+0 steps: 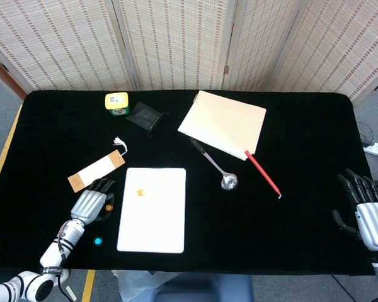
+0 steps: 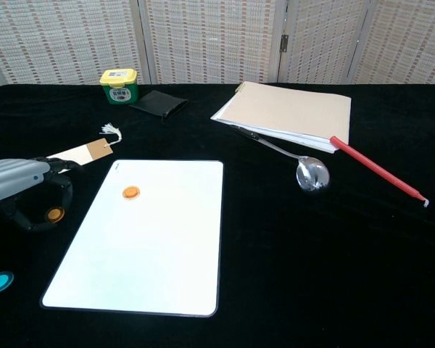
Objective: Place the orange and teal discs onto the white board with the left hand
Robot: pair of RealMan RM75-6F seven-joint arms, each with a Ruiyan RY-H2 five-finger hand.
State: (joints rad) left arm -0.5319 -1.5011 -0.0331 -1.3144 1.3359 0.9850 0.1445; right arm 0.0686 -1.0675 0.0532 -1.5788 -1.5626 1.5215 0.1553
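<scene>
I have the white board (image 1: 152, 209) lying flat on the black desk (image 1: 302, 157), and I place everything else from it. One orange disc (image 2: 131, 192) already sits on the board, near its far left corner. A second orange disc (image 2: 55, 214) is on the desk just off the board's left edge, and my left hand (image 1: 91, 204) is curled over it, fingers (image 2: 54, 181) arched down around it; from the chest view I cannot tell whether they are touching or pinching the disc. The teal disc (image 2: 0, 281) lies on the desk to the left of the board's near corner, apart from the hand.

My right hand (image 1: 370, 217) is well to the right of the board at the desk's right edge, fingers spread and holding nothing.

Beyond the board's far left corner lies a tan tag with a string (image 1: 96, 170). Farther back are a yellow-lidded jar (image 1: 116, 103) and a black pouch (image 1: 142, 116). To the board's right rear are a spoon (image 1: 217, 167), a notepad (image 1: 223, 123) and a red candle (image 1: 263, 174).
</scene>
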